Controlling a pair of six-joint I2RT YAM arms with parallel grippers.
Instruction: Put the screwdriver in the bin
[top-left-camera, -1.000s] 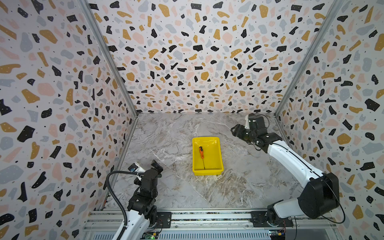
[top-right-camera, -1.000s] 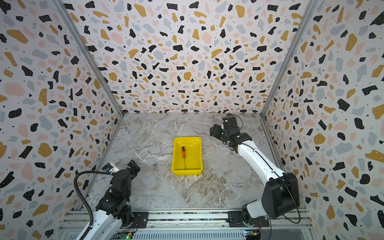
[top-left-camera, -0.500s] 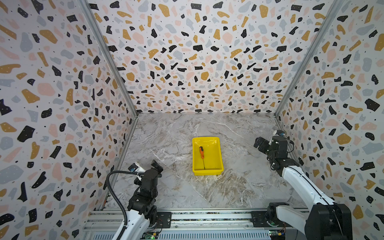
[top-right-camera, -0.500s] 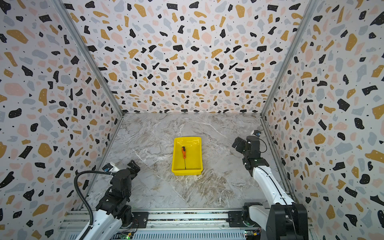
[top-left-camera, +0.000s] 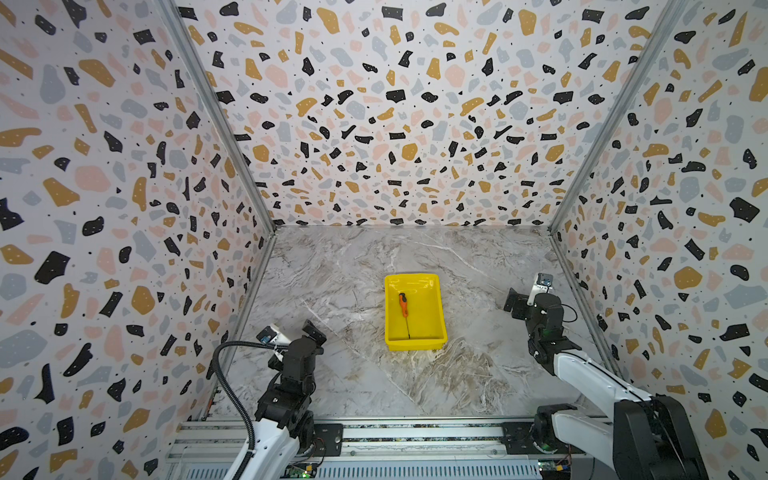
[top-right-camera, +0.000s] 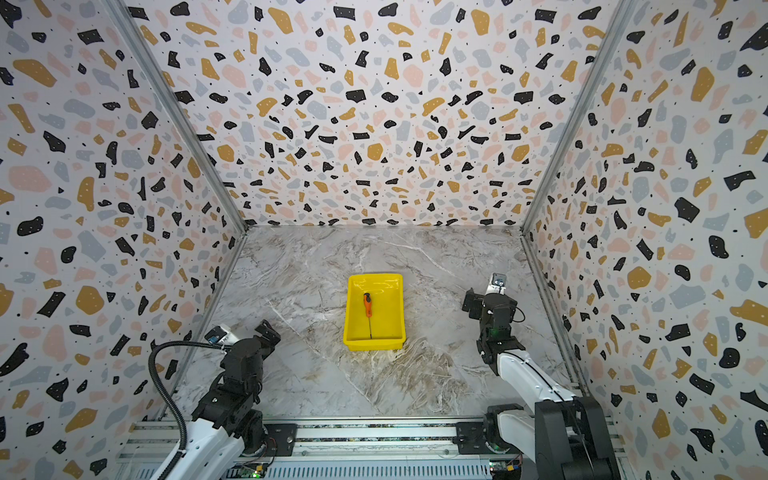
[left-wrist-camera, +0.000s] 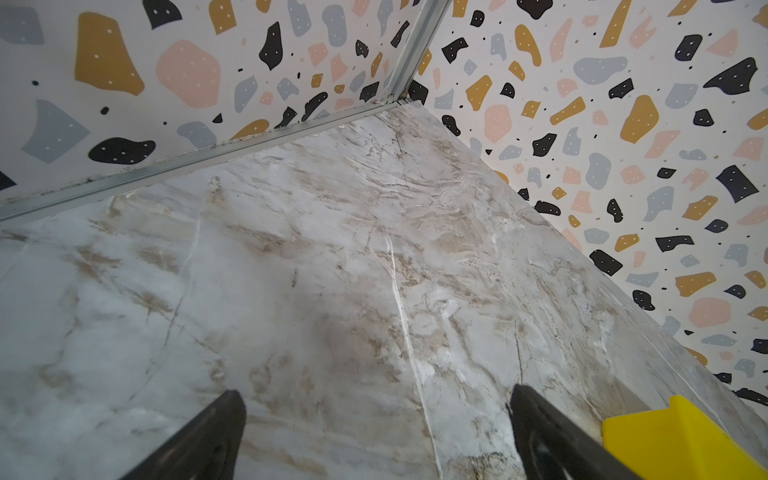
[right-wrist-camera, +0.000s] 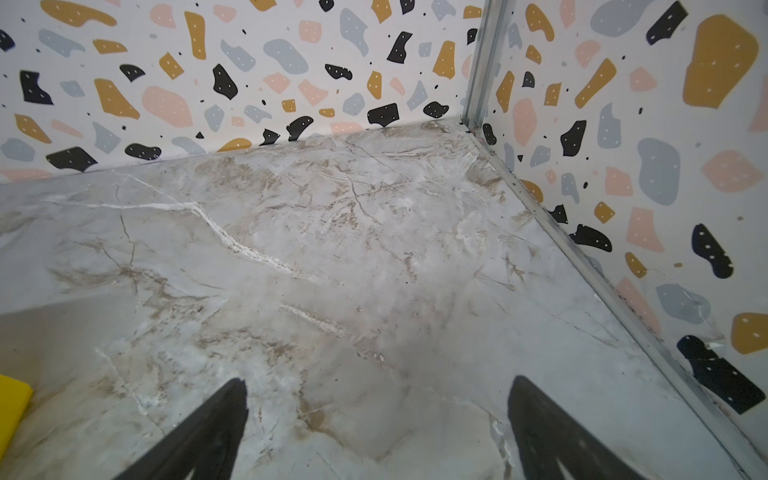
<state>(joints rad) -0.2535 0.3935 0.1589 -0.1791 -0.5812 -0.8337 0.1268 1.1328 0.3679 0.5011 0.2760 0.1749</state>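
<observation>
Screwdriver: is lying flat inside the bin, in its left half, clear of both claws.
Long axis: is running front to back, with the orange handle toward the back wall and the shaft tip reaching toward the bin's near wall.
Task standing: judged done as things are lying; no further grasp is appearing necessary.
Right claw: is standing wide open and empty over bare table, to the right of the bin.
Left claw: is standing wide open and empty, left of the bin, closer to the front rail.
Nearer arm: cannot tell; both are sitting well apart from the bin.
Views: both top views are showing the screwdriver; each wrist view is catching only a yellow bin corner.
</observation>
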